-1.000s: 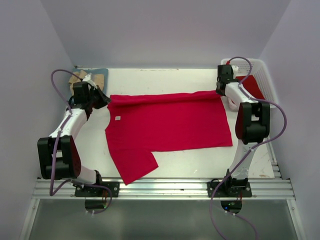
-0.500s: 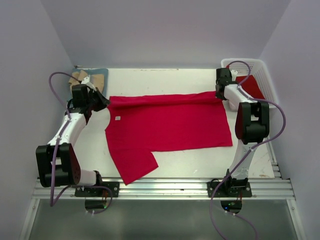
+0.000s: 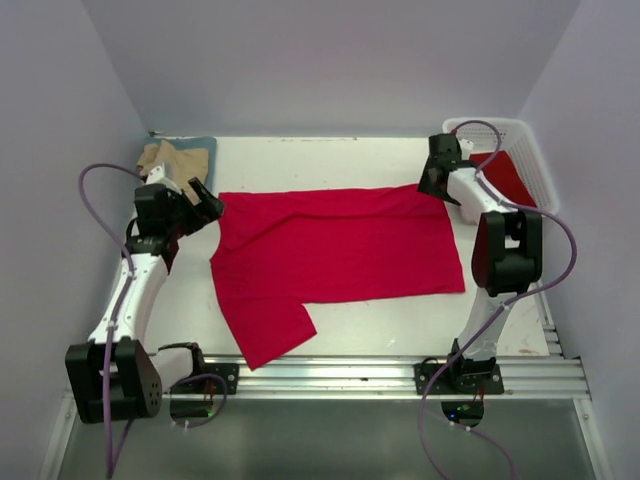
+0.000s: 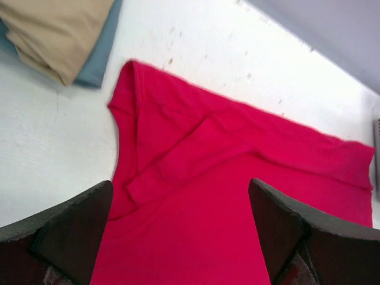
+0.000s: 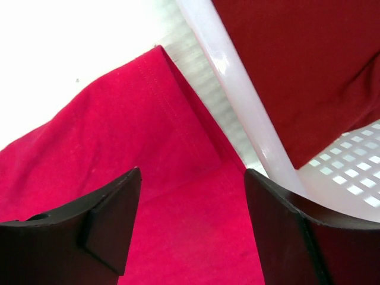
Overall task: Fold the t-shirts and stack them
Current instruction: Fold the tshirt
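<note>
A white plastic lattice basket [image 3: 505,123] is crowding the far right corner of the white table [image 3: 320,165]; folded tan and blue-grey cloth shirts [image 3: 180,157] are blocking the far left corner, with bare surface lying open between them.

No legible text, no labels, no numbers

Red t-shirt [image 3: 340,255]: lies spread across the middle of the white table [image 3: 330,160], upper edge folded over, one sleeve pointing to the lower left. Left gripper [image 3: 207,202]: sits at the shirt's upper left corner, jaws apart. Right gripper [image 3: 432,182]: sits at the upper right corner, beside the white basket [image 3: 535,150] holding red cloth [image 3: 510,172]. Tan t-shirt [image 3: 168,158] on a blue-grey one [image 3: 207,148]: rests folded in the upper left.
</note>
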Motion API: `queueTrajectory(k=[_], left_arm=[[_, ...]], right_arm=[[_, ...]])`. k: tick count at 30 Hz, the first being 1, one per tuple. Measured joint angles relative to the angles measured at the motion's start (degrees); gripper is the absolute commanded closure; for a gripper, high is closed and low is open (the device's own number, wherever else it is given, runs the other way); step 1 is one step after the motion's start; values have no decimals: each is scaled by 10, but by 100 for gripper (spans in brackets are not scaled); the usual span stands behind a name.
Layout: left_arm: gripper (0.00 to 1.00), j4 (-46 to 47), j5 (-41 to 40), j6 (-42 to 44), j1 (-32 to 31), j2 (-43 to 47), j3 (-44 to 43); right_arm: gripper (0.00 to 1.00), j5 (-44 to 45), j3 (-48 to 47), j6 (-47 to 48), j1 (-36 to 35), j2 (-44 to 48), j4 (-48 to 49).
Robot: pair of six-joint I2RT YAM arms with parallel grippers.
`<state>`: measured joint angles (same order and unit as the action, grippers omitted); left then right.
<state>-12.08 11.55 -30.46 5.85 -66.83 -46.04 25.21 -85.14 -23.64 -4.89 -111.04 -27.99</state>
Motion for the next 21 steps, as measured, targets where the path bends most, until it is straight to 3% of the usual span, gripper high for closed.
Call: queueTrajectory(k=[3, 5, 7, 8, 9, 10, 11, 13, 14, 16, 21], left_arm=[[0, 12, -13, -10, 0, 61, -3], [0, 27, -11, -16, 0, 73, -14], [0, 52, -1, -20, 0, 53, -30], [2, 68, 8, -22, 0, 34, -37], [7, 85, 18, -27, 0, 10, -43], [16, 100, 28, -31, 0, -12, -47], [40, 118, 40, -37, 0, -40, -51], [63, 154, 67, -54, -2, -100, -57], [81, 166, 79, -61, -4, -130, -62], [100, 181, 101, -72, -9, -196, -83], [100, 207, 113, -82, -40, -298, -124]], right_arm=[[23, -13, 0, -7, 1, 24, -8], [28, -26, -4, -8, 4, 35, -11], [65, -38, -18, -4, 8, 35, -11], [96, -42, -23, -3, 9, 34, -11], [100, -53, -31, 1, 13, 33, -11], [100, -61, -37, -4, 16, 30, -12], [100, -76, -47, -3, 19, 24, -10], [100, -109, -61, -1, 23, 8, 2], [100, -128, -63, 0, 23, 0, 10], [100, -163, -66, 1, 21, -19, 16], [100, -221, -68, 3, 10, -71, 19]])
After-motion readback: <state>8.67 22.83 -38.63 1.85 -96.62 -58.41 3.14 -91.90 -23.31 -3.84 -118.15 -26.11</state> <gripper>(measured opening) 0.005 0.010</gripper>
